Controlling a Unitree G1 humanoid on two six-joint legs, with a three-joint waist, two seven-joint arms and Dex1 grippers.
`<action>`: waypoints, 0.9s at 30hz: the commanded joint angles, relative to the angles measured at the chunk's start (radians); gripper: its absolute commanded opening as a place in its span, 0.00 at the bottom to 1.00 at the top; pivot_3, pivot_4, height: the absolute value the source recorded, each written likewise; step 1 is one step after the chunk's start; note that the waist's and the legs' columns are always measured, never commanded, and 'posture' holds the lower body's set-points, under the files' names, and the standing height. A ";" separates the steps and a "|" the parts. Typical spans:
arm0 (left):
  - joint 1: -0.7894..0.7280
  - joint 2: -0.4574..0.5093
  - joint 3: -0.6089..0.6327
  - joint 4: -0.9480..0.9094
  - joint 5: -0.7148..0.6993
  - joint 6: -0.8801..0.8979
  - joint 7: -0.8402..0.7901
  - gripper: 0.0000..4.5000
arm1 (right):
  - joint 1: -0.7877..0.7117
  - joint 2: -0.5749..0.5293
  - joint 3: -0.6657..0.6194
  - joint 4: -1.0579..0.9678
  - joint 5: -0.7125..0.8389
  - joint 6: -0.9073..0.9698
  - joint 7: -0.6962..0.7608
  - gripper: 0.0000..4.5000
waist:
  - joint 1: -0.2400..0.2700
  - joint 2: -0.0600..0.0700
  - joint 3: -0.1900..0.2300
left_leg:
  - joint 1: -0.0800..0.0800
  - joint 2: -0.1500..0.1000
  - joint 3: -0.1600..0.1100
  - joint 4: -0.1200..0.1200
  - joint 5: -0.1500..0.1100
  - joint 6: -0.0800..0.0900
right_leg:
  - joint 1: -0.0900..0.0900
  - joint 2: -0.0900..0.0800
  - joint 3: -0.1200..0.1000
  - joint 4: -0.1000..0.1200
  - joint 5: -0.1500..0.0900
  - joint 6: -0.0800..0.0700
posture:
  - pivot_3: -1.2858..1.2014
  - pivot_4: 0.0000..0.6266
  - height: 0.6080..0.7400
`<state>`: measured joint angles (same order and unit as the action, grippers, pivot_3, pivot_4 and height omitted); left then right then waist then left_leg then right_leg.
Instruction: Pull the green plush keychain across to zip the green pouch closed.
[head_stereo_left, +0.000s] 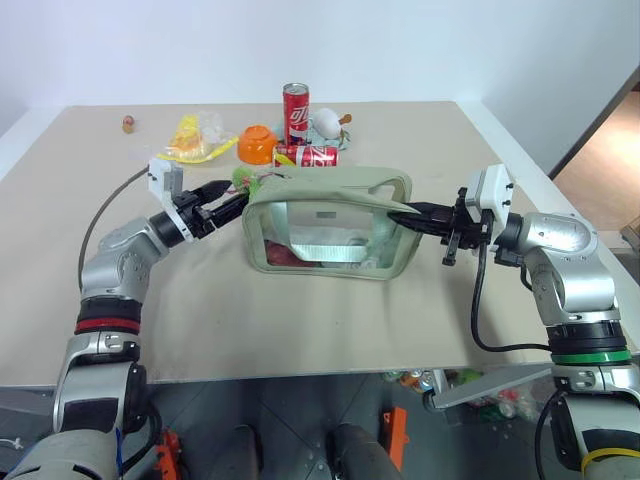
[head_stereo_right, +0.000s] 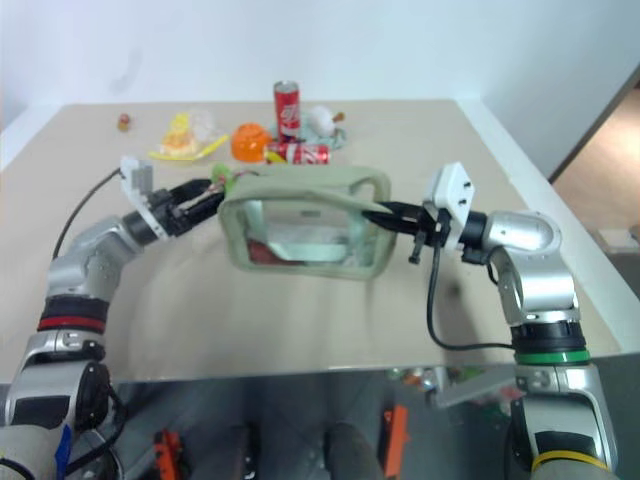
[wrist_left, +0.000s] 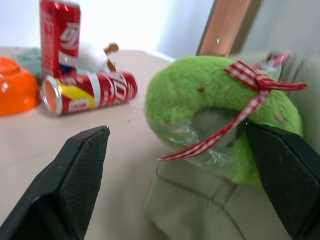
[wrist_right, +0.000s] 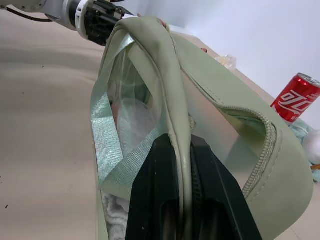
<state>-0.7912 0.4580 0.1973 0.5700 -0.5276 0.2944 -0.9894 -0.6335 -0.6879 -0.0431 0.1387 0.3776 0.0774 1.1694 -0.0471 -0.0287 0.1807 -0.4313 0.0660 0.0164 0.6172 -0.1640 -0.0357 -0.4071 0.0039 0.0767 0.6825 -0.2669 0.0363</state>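
Note:
The green pouch (head_stereo_left: 330, 228) stands mid-table with its zipper top gaping open; white and red items show through its clear window. The green plush keychain (wrist_left: 220, 107), a fuzzy lime ring with a red-checked ribbon, lies at the pouch's left top corner (head_stereo_left: 246, 180). My left gripper (head_stereo_left: 236, 202) is open there. Its two black fingers (wrist_left: 80, 165) stand on either side of the plush, the one nearer the pouch close against it. At the pouch's right end, my right gripper (head_stereo_left: 402, 212) is shut on the rim, pinching the fabric edge (wrist_right: 181, 125) between its fingers.
Behind the pouch stand an upright red cola can (head_stereo_left: 296, 112) and a second can lying on its side (head_stereo_left: 312, 156). An orange bowl (head_stereo_left: 258, 144), a yellow crinkly packet (head_stereo_left: 190, 142) and a white toy (head_stereo_left: 327, 122) sit nearby. The table's front edge (head_stereo_left: 300, 372) is close.

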 joint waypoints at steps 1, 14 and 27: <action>-0.042 -0.011 0.033 0.016 -0.006 -0.044 -0.001 0.67 | -0.004 -0.019 -0.018 -0.034 -0.006 -0.006 -0.007 0.00 | 0.000 0.000 0.000 | 0.000 0.000 0.000 0.000 0.000 0.000 | 0.000 0.000 0.000 0.000 0.000 0.000 | 0.52 0.24 1.00; -0.071 -0.018 0.035 0.048 0.007 -0.099 -0.022 0.00 | -0.007 -0.025 -0.019 -0.020 -0.015 -0.007 -0.008 0.00 | 0.000 0.000 0.000 | 0.000 0.000 0.000 0.000 0.000 0.000 | 0.000 0.000 0.000 0.000 0.000 0.000 | 0.52 0.24 1.00; -0.263 -0.041 -0.097 -0.205 0.068 -0.098 -0.010 0.00 | -0.006 -0.034 -0.020 -0.007 -0.015 -0.007 -0.011 0.00 | 0.002 0.000 0.000 | -0.001 -0.002 -0.001 0.001 0.000 0.000 | 0.001 -0.001 0.000 0.000 0.000 0.002 | 0.52 0.24 1.00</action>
<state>-1.0294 0.4354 0.1353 0.3997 -0.4772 0.1996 -0.9936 -0.6337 -0.7061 -0.0432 0.1410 0.3635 0.0779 1.1547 -0.0452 -0.0289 0.1809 -0.4317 0.0639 0.0156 0.6178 -0.1639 -0.0359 -0.4057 0.0021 0.0764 0.6822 -0.2682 0.0396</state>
